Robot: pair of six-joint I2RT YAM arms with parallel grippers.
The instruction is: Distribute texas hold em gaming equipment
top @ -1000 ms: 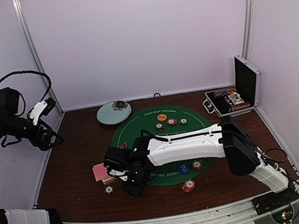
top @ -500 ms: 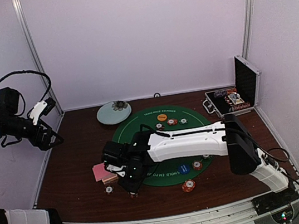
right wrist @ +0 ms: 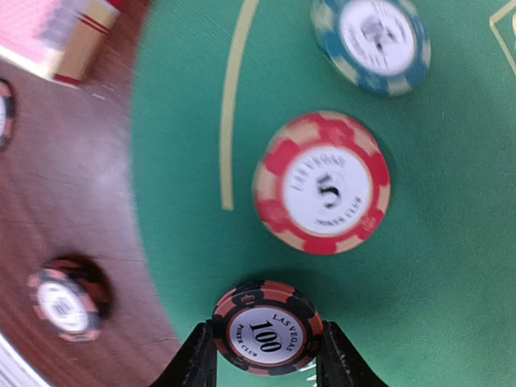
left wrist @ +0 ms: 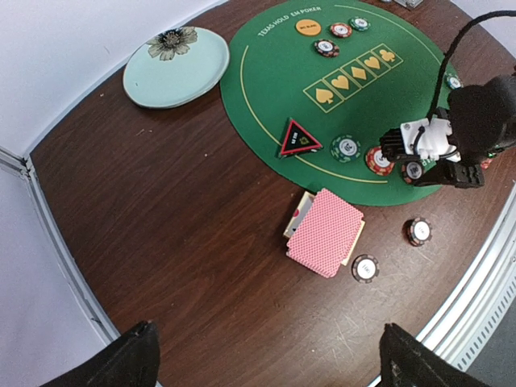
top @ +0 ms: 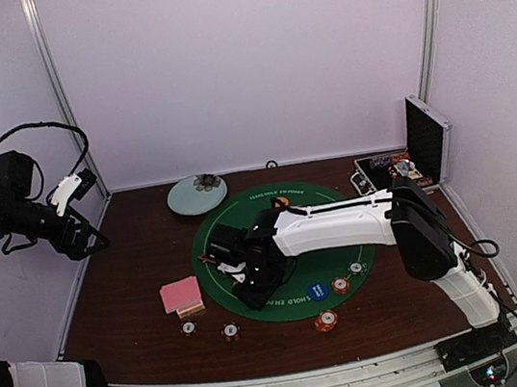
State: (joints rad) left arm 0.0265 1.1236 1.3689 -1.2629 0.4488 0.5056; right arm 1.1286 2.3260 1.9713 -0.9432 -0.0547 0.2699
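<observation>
A round mat [top: 332, 262] is laid at the middle of the table [top: 124, 272]. A plate [top: 196, 194] is set just behind the mat's far-left edge, and a case [top: 394, 176] at the far right corner. A deck of playing cards [top: 181, 295] lies on the table left of the mat, with a chip [top: 189, 327] just before it and a second chip [top: 230, 331] to that one's right. A triangle marker [left wrist: 299, 137] is placed on the mat's left edge. A 100 chip [right wrist: 268, 326] is held between the right gripper's [right wrist: 264, 359] fingers over the mat's near-left edge, with a 5 chip [right wrist: 322, 184] lying on the mat beside it.

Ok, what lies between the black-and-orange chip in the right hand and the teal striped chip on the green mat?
One red-and-cream striped poker chip marked 5, flat on the round green felt mat, touching neither. The right wrist view shows it.
</observation>
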